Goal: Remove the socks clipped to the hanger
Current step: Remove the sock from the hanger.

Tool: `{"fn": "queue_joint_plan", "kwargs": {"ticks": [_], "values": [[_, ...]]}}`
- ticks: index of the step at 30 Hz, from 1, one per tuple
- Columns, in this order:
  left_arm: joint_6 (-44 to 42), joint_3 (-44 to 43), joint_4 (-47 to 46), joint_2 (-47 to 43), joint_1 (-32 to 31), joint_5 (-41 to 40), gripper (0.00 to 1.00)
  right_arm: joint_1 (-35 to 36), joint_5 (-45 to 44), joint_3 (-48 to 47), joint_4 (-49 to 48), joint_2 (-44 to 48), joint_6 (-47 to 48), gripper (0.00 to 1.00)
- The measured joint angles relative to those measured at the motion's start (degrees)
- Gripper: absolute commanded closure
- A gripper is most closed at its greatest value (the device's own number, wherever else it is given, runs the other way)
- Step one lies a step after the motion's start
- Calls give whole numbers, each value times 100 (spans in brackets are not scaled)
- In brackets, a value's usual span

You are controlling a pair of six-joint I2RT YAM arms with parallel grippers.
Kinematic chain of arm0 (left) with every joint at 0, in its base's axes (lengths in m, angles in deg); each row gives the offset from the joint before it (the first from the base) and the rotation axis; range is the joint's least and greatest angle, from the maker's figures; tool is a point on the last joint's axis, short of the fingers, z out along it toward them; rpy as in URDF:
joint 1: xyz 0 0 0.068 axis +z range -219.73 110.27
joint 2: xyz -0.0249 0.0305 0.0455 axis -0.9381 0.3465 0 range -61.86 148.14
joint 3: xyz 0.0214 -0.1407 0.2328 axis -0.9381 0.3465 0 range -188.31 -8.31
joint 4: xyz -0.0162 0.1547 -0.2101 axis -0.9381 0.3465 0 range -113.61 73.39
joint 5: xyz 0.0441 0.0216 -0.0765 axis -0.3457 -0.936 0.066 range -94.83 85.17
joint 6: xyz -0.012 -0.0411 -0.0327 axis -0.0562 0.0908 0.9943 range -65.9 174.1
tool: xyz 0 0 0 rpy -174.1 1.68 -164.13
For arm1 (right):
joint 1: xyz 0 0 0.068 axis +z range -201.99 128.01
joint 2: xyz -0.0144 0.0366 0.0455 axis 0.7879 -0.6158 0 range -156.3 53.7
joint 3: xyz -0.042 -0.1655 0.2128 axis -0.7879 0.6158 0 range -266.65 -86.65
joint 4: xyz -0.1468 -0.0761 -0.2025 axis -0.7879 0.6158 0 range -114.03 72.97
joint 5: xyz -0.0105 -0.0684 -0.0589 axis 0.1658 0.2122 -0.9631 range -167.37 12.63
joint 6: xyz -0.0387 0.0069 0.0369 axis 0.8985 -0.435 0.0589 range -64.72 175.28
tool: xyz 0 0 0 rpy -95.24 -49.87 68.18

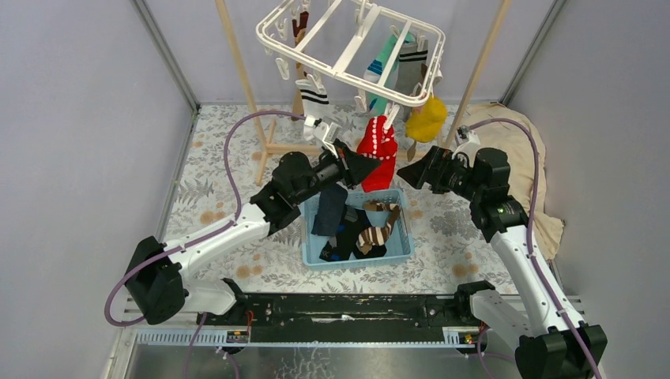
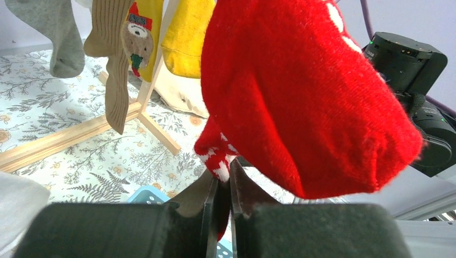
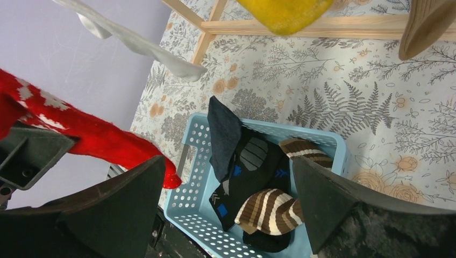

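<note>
Top view: white hanger [image 1: 348, 59] on wooden rack [image 1: 237, 63], socks [image 1: 427, 118] clipped on; red sock [image 1: 381, 150] hangs at front edge above blue basket [image 1: 355, 260].
Left wrist: your left jaws narrow, pinching red sock's lower edge.
Right wrist: your right jaws wide, holding nothing, above basket.

Lab-style robot test booth: plain grey partition walls [image 1: 71, 118], metal corner posts [image 1: 164, 54], black mounting rail [image 1: 348, 306], fern-print table cover [image 1: 450, 229].

Red sock [image 1: 379, 154] overhangs the far rim of the basket [image 1: 359, 260]; near rim stands clear.
</note>
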Motion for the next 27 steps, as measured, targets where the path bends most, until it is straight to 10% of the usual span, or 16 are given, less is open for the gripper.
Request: {"fn": "queue_joint_plan", "kwargs": {"ticks": [27], "values": [[577, -98, 46, 149, 201, 647, 81, 0, 9, 83, -2, 15, -57, 4]]}}
